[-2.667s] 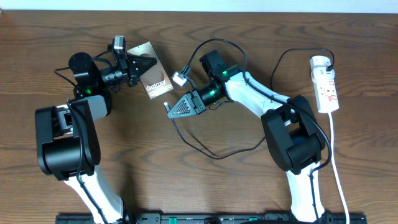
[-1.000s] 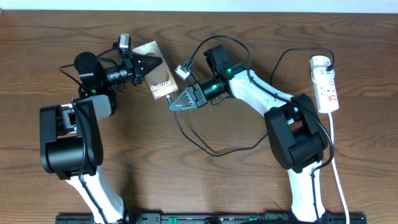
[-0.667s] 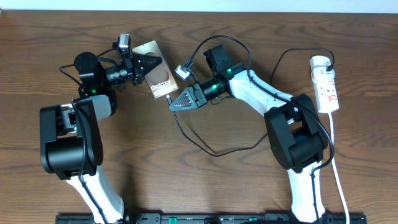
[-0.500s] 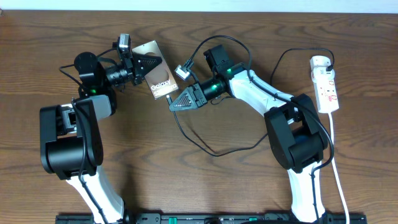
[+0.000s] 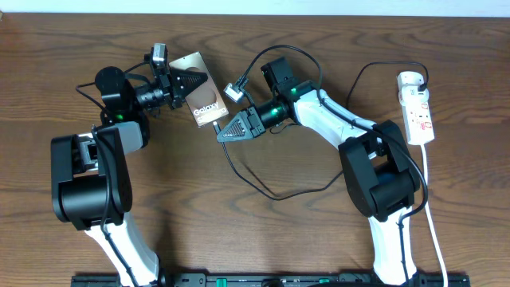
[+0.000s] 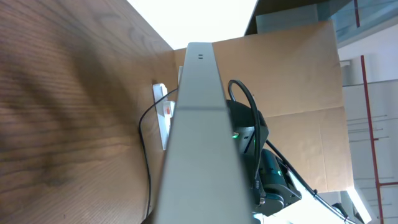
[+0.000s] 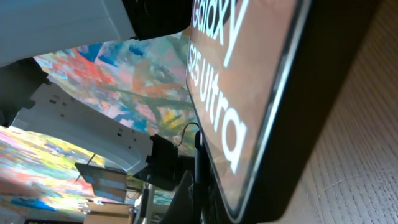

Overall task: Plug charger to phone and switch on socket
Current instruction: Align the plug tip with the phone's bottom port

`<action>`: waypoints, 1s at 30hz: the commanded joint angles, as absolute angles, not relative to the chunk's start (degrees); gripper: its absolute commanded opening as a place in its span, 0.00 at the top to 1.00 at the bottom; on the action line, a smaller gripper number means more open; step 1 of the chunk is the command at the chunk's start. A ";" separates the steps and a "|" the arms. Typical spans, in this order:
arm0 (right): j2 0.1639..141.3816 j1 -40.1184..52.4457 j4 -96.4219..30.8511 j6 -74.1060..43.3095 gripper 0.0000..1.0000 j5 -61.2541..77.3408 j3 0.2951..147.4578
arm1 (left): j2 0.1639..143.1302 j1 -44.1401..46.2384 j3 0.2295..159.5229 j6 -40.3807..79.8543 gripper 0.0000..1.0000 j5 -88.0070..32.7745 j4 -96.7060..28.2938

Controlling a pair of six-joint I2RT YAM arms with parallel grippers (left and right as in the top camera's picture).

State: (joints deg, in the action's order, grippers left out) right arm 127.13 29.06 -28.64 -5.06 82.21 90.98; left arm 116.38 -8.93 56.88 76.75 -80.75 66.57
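On the worktop (image 5: pixel 239 239), the charger (image 5: pixel 271 195) lies in a loose black loop near the middle. It looks light and limp, so it is likely to drag or snag. Farther in, the right gripper (image 5: pixel 221 134) is clamped on its connector end, the one stiff spot worth holding, with the tip just beside the near edge of the phone (image 5: pixel 205 108). The phone sits left of centre, tilted, pinched at its far end by the closed left gripper (image 5: pixel 201 80). It is rigid and smooth, probably slippery, and may twist when pushed. The socket (image 5: pixel 419 112) lies at the far right, untouched.
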 commanded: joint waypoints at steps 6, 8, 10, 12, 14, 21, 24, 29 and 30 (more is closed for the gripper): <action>127.63 29.71 -28.45 -5.34 0.99 82.67 90.94 | 115.42 -8.21 57.60 77.25 0.93 -83.31 70.19; 127.63 29.71 -28.47 -5.34 0.99 82.67 90.94 | 115.42 -8.01 57.60 77.25 0.93 -83.31 70.22; 127.63 29.71 -28.47 -5.34 0.99 82.65 90.94 | 115.42 -7.88 57.60 77.23 0.93 -83.37 70.28; 127.63 29.71 -28.45 -5.34 0.99 82.67 90.94 | 115.42 -7.88 57.60 77.25 0.93 -83.40 70.46; 127.63 29.71 -28.47 -5.34 0.99 82.67 90.94 | 115.42 -7.88 57.60 77.25 0.93 -83.37 70.46; 127.63 29.71 -28.45 -5.34 0.99 82.67 90.94 | 115.42 -7.88 57.60 77.25 0.93 -83.59 70.46; 127.63 29.71 -28.40 -5.80 0.99 82.70 90.94 | 115.42 -7.88 57.60 77.25 0.93 -84.31 71.22; 127.63 29.67 -27.24 -7.86 0.99 83.72 90.94 | 115.42 -7.88 57.60 77.25 0.93 -85.27 72.36; 127.63 29.67 -27.11 -8.27 0.99 83.79 90.94 | 115.42 -7.88 57.60 77.25 0.93 -85.30 72.36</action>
